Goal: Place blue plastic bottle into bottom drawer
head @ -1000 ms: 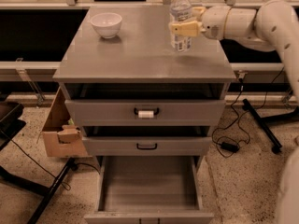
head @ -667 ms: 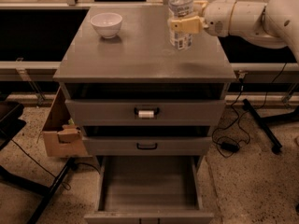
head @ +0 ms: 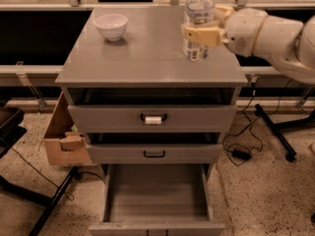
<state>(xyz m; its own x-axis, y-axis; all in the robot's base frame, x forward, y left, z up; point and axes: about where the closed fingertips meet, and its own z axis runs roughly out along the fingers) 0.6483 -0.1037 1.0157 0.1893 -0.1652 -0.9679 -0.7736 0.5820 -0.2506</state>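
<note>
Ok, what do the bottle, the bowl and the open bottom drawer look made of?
Blue plastic bottle: clear thin plastic, see-through above its label, gripper closed around it. Bowl: glossy white, likely ceramic or plastic. Bottom drawer: matte grey, probably painted metal.

Nothing here can be read, neither words nor numbers. The bottle [head: 198, 6] carries a white and bluish printed label [head: 195, 50], but its print is too small to make out. The white tag [head: 153, 120] on the top drawer [head: 108, 118] shows no legible marking. The gripper [head: 202, 26] clasps the bottle over the right rear of the cabinet top [head: 147, 58]
</note>
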